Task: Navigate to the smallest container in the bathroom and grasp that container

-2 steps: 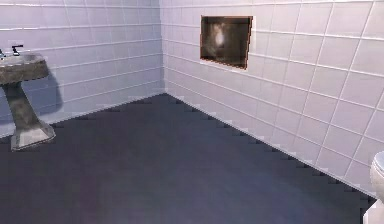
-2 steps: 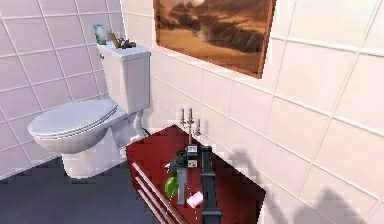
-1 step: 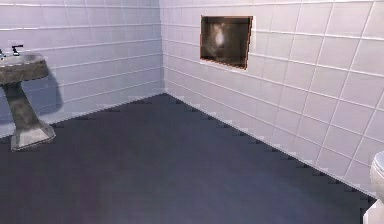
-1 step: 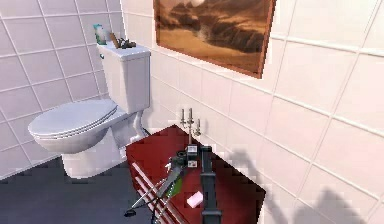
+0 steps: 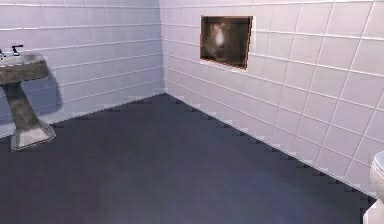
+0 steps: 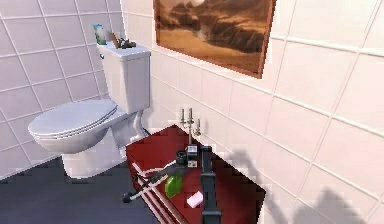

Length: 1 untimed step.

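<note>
Gripper [image 6: 133,195] near green object [image 6: 174,185] on red table [image 6: 160,145]; grasp unclear.

Arm [image 6: 207,192]: dark square bar.
Markers [image 6: 189,153]: two small white squares, black marks.
Jaws: dark body, two thin fingers [image 6: 143,187].

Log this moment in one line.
room: bathroom | gripper: at red table, hold cannot tell | on table: green thing, pink thing | beside table: toilet

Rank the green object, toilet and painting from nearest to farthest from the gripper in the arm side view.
1. Green object, on the red table, at the gripper.
2. Toilet, to the left.
3. Painting, high on the wall.
</note>
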Motion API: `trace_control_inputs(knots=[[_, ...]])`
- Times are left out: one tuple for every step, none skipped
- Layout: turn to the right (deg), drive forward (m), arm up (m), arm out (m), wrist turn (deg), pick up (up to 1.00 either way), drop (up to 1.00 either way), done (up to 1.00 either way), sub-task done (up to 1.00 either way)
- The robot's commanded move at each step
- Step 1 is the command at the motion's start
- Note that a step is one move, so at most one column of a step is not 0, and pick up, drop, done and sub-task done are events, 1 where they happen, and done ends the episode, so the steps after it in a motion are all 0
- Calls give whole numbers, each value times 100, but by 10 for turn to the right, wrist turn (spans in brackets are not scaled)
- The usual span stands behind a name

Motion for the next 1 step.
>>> trace_control_inputs(knots=[[0, 0, 0, 0, 450, 0, 0, 0, 0]])
